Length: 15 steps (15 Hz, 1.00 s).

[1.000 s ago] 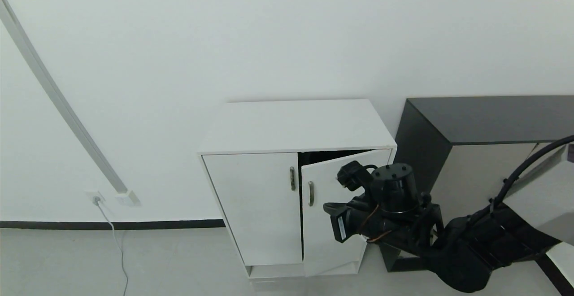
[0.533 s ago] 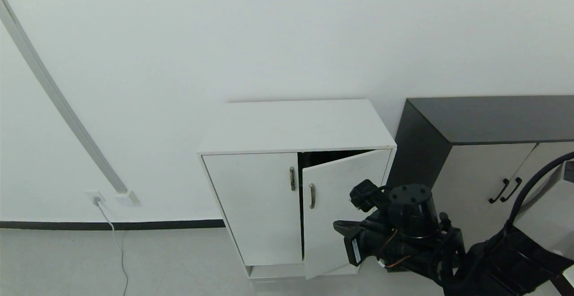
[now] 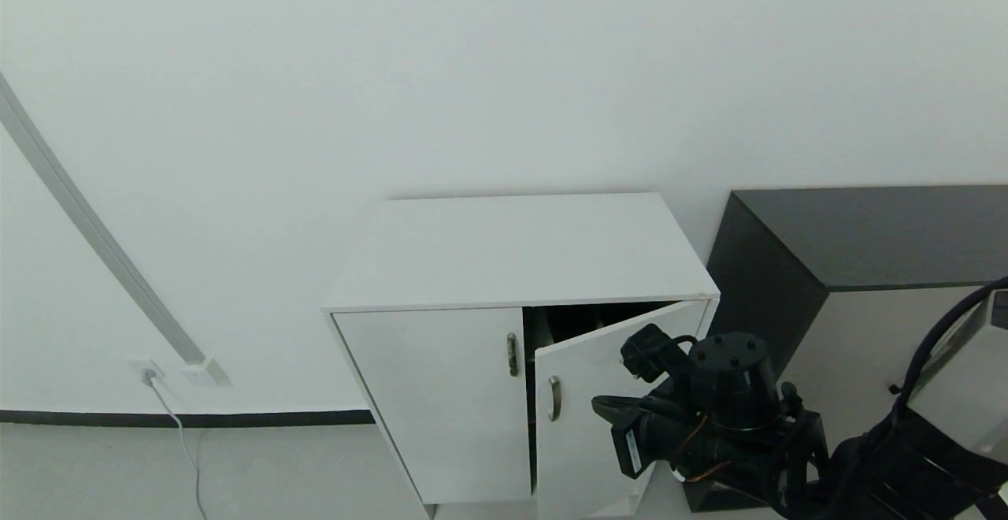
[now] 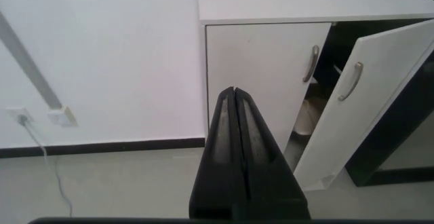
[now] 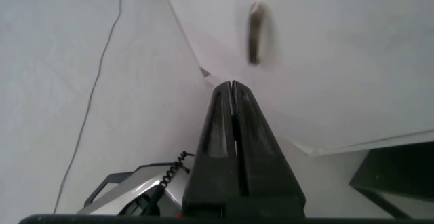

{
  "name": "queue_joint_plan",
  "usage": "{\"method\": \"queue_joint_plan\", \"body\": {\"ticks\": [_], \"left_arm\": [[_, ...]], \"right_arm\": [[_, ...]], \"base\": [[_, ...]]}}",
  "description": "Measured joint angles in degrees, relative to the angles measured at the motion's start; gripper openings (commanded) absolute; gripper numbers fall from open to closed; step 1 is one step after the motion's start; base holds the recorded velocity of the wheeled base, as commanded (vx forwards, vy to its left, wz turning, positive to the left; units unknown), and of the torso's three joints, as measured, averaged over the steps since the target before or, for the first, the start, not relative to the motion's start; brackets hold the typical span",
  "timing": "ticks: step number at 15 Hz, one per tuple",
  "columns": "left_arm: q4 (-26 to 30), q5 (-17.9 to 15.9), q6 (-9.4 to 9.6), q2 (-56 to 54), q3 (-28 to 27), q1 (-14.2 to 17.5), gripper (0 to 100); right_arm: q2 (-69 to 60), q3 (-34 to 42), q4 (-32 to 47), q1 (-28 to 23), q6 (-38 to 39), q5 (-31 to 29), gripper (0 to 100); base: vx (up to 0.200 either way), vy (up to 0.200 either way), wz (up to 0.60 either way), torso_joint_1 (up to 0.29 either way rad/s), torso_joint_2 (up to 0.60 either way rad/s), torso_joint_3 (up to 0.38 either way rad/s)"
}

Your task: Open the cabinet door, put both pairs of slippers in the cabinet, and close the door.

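The white cabinet (image 3: 520,248) stands against the wall with its left door (image 3: 437,402) closed and its right door (image 3: 594,394) ajar. My right arm (image 3: 724,417) is low in front of the right door. In the right wrist view my right gripper (image 5: 232,85) is shut and empty, just short of that door's metal handle (image 5: 255,32). My left gripper (image 4: 234,91) is also shut and empty; it is held back from the cabinet (image 4: 271,75) and points at the left door. Through the gap a pale shape like a slipper (image 4: 306,117) lies on a shelf inside.
A black cabinet (image 3: 858,236) stands directly right of the white one. A wall socket (image 3: 146,370) with a cable and a slanted conduit (image 3: 87,224) are at the left. Bare grey floor (image 4: 122,176) lies before the cabinet.
The right door has swung a little wider. My right arm has dropped lower and to the right. The head camera has shifted, so the cabinet sits lower and larger in the picture.
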<state>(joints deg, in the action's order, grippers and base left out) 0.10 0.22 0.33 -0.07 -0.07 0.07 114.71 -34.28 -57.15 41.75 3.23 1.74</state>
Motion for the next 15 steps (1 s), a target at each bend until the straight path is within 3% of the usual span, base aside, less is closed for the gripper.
{"method": "queue_joint_plan", "body": {"ticks": [15], "left_arm": [[0.00, 0.02, 0.00, 0.00, 0.02, 0.00, 0]], "right_arm": [[9.84, -11.95, 0.33, -4.72, 0.00, -0.13, 0]], "base": [[0.000, 0.000, 0.00, 0.000, 0.00, 0.000]]}}
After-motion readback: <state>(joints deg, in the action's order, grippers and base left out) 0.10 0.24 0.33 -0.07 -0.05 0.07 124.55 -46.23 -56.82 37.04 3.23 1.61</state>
